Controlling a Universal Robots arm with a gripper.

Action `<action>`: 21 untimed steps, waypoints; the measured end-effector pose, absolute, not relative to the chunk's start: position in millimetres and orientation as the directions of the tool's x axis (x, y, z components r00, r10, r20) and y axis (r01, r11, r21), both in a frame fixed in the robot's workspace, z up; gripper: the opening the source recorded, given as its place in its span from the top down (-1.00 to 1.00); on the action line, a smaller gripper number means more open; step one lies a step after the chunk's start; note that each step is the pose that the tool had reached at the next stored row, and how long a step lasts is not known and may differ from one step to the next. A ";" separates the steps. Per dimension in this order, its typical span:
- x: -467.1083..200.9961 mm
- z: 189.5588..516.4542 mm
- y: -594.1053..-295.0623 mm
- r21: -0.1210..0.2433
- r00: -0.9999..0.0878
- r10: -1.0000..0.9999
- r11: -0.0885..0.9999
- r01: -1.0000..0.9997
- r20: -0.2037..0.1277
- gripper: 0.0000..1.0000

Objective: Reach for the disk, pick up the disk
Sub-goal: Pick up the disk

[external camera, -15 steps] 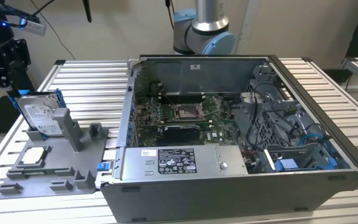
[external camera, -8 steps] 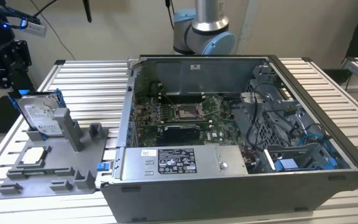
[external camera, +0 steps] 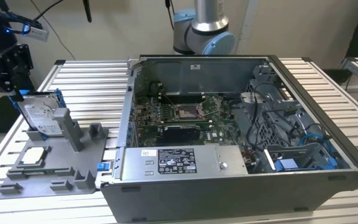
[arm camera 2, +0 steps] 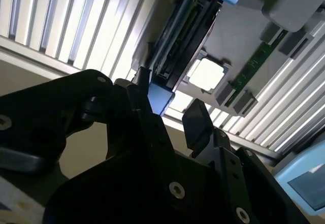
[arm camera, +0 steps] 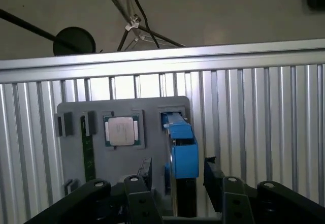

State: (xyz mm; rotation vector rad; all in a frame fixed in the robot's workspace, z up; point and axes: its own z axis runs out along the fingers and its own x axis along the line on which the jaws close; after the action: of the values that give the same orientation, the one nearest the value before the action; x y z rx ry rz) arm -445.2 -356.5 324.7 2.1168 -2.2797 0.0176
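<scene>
Gripper (arm camera: 177, 176): open, one finger (arm camera: 144, 172) on each side of the disk's upper blue edge, not clamped.
Disk (external camera: 39, 114): upright on edge in a slot of the grey holder tray (external camera: 45, 173).
Also in the tray: processor chip (arm camera: 121, 131) flat in a square recess beside the disk; green memory stick (arm camera: 89, 155) slotted past the chip.
Computer case (external camera: 229, 198): open, just beside the tray, motherboard (external camera: 185, 112) inside.

I see the gripper (arm camera: 177, 169) spread, one finger on each flank of the upright disk (arm camera: 180, 148), gaps visible both sides. Beyond one finger, the chip (arm camera: 121, 131) lies flat in the grey holder (arm camera: 76, 108), on the slatted table (arm camera: 264, 122).
</scene>
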 end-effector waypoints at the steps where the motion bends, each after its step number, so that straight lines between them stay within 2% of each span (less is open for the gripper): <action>1: -445.4 322.9 -356.2 0.013 -0.071 -0.997 0.072 -0.997 0.029 -1.00; 21: -448.7 286.5 -354.8 0.010 -0.045 -0.999 0.046 -0.999 0.023 -1.00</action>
State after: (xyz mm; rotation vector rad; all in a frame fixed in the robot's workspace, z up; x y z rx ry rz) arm -448.7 -354.8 286.5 2.1543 -2.2544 0.0131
